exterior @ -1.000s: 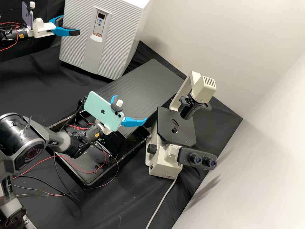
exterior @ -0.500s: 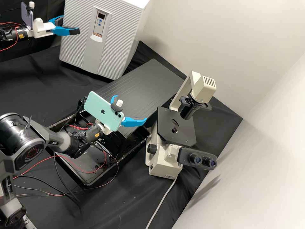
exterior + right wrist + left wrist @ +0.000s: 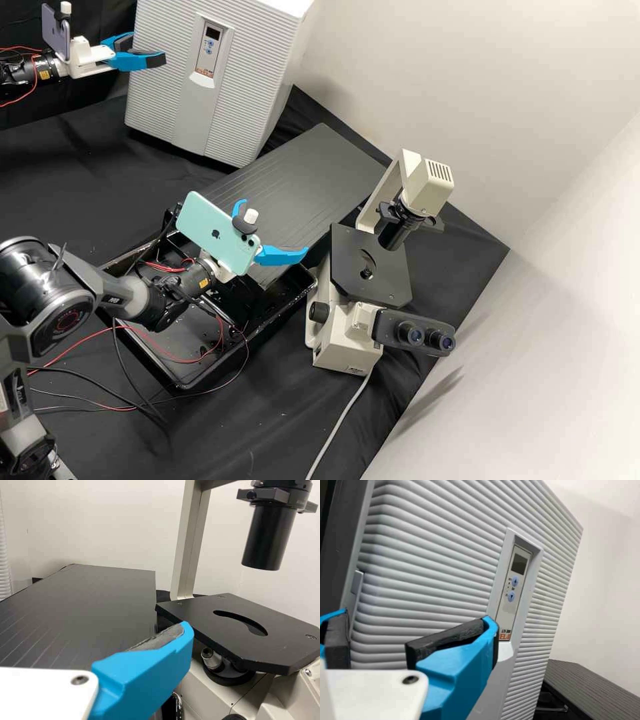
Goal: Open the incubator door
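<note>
The white incubator (image 3: 163, 87) stands at the back left in the high view, its ribbed front door lying flush. My left gripper (image 3: 144, 52) is open in front of the door's upper left part. In the left wrist view, the left gripper (image 3: 375, 640) has its fingers apart before the ribbed door (image 3: 435, 540), near a small grey piece (image 3: 356, 582) at the door's edge; contact cannot be told. My right gripper (image 3: 275, 228) is open and holds nothing, between the incubator and the microscope. One blue finger of the right gripper (image 3: 145, 675) shows in the right wrist view.
A microscope (image 3: 370, 267) stands right of the right gripper. Under that gripper lie a black tray (image 3: 190, 383) and a dark grooved board (image 3: 313, 173), the board reaching towards the incubator. Loose cables (image 3: 140, 393) cross the bench at front left.
My left gripper has shifted very slightly to the left in the high view, staying open. The right arm, the incubator and its door look unchanged.
</note>
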You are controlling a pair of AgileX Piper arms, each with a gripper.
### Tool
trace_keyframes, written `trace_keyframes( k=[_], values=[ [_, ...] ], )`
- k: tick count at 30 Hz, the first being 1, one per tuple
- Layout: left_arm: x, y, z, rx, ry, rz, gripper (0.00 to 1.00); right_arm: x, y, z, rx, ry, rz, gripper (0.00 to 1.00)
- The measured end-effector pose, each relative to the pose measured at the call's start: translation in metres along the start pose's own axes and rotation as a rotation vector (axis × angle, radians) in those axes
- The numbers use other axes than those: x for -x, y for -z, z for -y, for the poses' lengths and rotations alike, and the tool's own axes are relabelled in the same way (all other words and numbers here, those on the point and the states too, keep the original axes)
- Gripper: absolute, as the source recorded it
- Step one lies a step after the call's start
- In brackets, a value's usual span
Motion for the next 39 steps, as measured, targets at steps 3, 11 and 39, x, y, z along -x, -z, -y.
trace_keyframes(
  k=[3, 11, 39],
  values=[
    [0.0003, 0.0008, -0.0003, 0.001, -0.007, -0.008, 0.00, 0.0000, 0.0000, 0.0000, 0.000, 0.000, 0.000, 1.00],
    [0.0027, 0.0026, 0.0014, 0.010, -0.013, -0.027, 0.00, 0.0000, 0.0000, 0.0000, 0.000, 0.000, 0.000, 1.00],
    [0.0091, 0.0003, -0.0009, 0.009, -0.012, -0.064, 0.00, 0.0000, 0.0000, 0.0000, 0.000, 0.000, 0.000, 1.00]
  ],
)
